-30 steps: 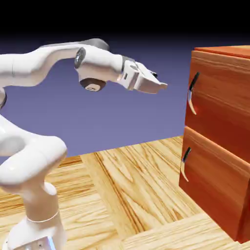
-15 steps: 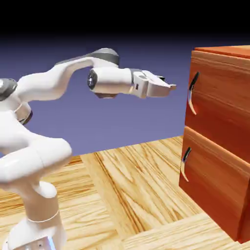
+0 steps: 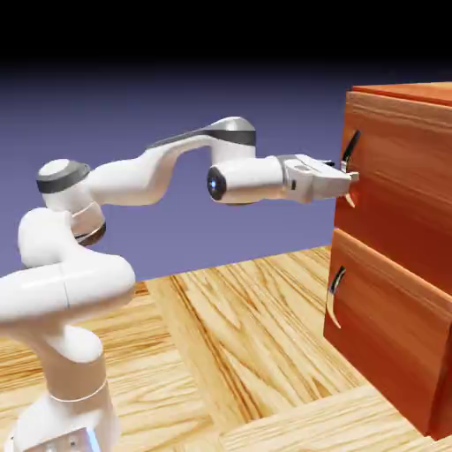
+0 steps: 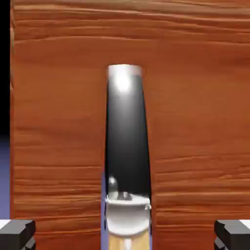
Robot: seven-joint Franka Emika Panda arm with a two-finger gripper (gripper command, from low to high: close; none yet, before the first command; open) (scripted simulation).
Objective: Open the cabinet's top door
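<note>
The reddish-brown cabinet (image 3: 395,349) stands at the exterior view's right. Its top door (image 3: 402,181) carries a curved dark-and-silver handle (image 3: 352,145). My gripper (image 3: 350,177) has reached that handle and sits level with its middle, partly covering it. In the hand view the handle (image 4: 126,136) runs upright down the centre of the wood panel (image 4: 195,122). The two grey fingertips (image 4: 17,234) show far apart in the bottom corners, one on each side of the handle and clear of it. The gripper (image 4: 125,237) is open.
Below the top door is the matching lower panel (image 3: 393,322) with its own handle (image 3: 335,296). The wooden table (image 3: 247,344) stretches between the robot's base and the cabinet. The door's left edge (image 4: 11,122) shows against the dark backdrop.
The arm has stretched to the right and dropped a little, carrying the gripper from mid-air up to the top door's handle. The cabinet has not moved.
</note>
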